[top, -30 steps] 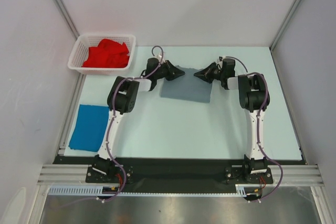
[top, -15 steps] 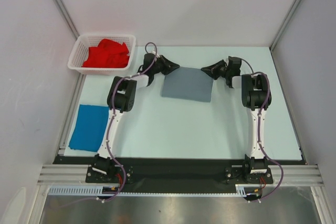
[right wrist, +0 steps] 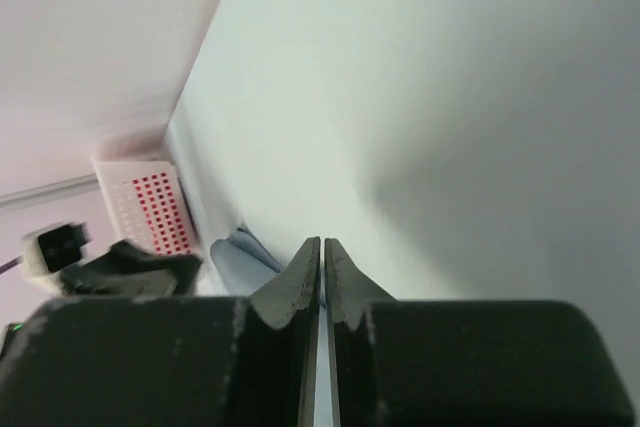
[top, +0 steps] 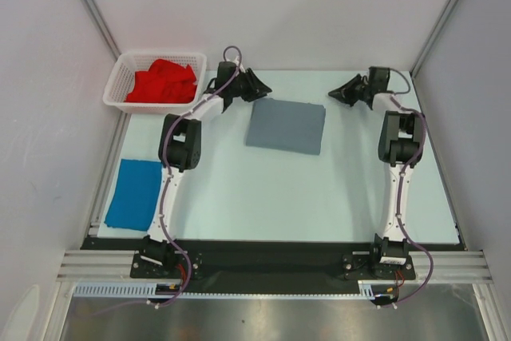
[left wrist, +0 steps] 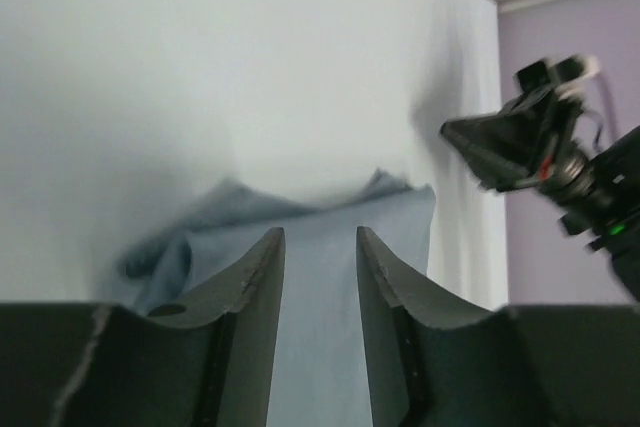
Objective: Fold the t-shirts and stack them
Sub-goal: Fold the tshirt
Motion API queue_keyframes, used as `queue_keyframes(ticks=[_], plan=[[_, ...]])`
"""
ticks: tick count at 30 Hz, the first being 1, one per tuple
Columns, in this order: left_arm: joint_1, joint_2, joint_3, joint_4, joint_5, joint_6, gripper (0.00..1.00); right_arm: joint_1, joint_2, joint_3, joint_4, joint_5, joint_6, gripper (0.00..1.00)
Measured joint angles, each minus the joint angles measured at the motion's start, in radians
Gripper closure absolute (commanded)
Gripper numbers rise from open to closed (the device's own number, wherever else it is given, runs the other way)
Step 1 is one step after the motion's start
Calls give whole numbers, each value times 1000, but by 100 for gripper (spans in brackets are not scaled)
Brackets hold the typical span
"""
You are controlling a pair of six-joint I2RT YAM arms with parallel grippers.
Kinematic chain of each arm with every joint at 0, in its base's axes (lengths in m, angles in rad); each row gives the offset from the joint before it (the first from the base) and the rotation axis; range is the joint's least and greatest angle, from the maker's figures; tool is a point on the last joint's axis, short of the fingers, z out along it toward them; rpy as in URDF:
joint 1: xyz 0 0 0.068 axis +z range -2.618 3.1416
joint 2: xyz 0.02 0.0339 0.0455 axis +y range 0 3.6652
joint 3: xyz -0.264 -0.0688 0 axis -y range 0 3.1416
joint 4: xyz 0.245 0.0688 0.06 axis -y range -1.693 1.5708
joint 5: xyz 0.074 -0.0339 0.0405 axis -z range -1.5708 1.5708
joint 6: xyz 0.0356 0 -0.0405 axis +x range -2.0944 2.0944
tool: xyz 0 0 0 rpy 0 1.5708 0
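Left hand [top: 266,89], right hand [top: 334,95] now off grey t-shirt [top: 286,125] on pale table [top: 239,189]

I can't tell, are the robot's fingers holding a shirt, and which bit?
Nothing is held. The left gripper has its fingers apart with nothing between them, the right gripper is shut on nothing, and the grey t-shirt lies flat, untouched.

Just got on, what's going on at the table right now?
The folded slate grey cloth t-shirt lies flat mid-table, held by neither arm. The left arm is beside its far-left corner, jaws apart; the right arm is off its far-right corner, jaws shut. A folded bright blue t-shirt lies near-left; the red t-shirt sits in the white plastic mesh basket.
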Motion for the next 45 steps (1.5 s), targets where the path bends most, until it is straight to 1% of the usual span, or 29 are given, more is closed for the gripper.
queue_keyframes(ticks=[1, 4, 5, 6, 8, 11, 12, 14, 15, 17, 18, 21, 24, 26, 31, 37, 42, 45], plan=[[0, -48, -34, -37, -6, 35, 57, -10, -13, 29, -62, 4, -42, 88], [-2, -212, -150, -111, -13, 127, 57, -22, -83, 53, -210, 11, -142, 84], [-3, -269, -187, -116, -10, 147, 58, -19, -111, 53, -256, 11, -172, 82], [-3, -325, -228, -117, -3, 161, 62, -12, -134, 53, -286, 9, -193, 80], [-6, -418, -303, -101, 18, 174, 65, 16, -184, 53, -340, -5, -235, 79], [-9, -512, -422, -32, 72, 162, 80, 90, -226, 53, -373, -59, -277, 84], [-11, -521, -452, -11, 89, 155, 88, 114, -229, 53, -374, -79, -283, 88], [-14, -515, -506, 31, 134, 130, 92, 177, -228, 51, -376, -139, -298, 93], [-14, -499, -520, 37, 156, 120, 96, 205, -224, 47, -380, -167, -305, 97], [-16, -455, -530, 45, 189, 104, 98, 257, -210, 45, -385, -228, -316, 100], [-17, -430, -533, 49, 203, 96, 100, 279, -199, 45, -386, -258, -320, 100], [-18, -374, -564, 54, 231, 78, 99, 315, -163, 45, -403, -327, -339, 100], [-18, -365, -634, 52, 236, 70, 100, 333, -127, 34, -427, -363, -366, 100], [-18, -365, -668, 52, 236, 70, 100, 342, -114, -3, -436, -379, -381, 100], [-18, -364, -685, 42, 234, 71, 100, 350, -110, -126, -444, -403, -408, 100], [-16, -348, -685, 13, 232, 83, 100, 327, -104, -172, -490, -428, -498, 100], [-13, -342, -685, 13, 233, 97, 100, 264, -147, -290, -501, -443, -572, 100], [-12, -342, -685, 12, 234, 101, 100, 199, -197, -362, -536, -422, -620, 100]])
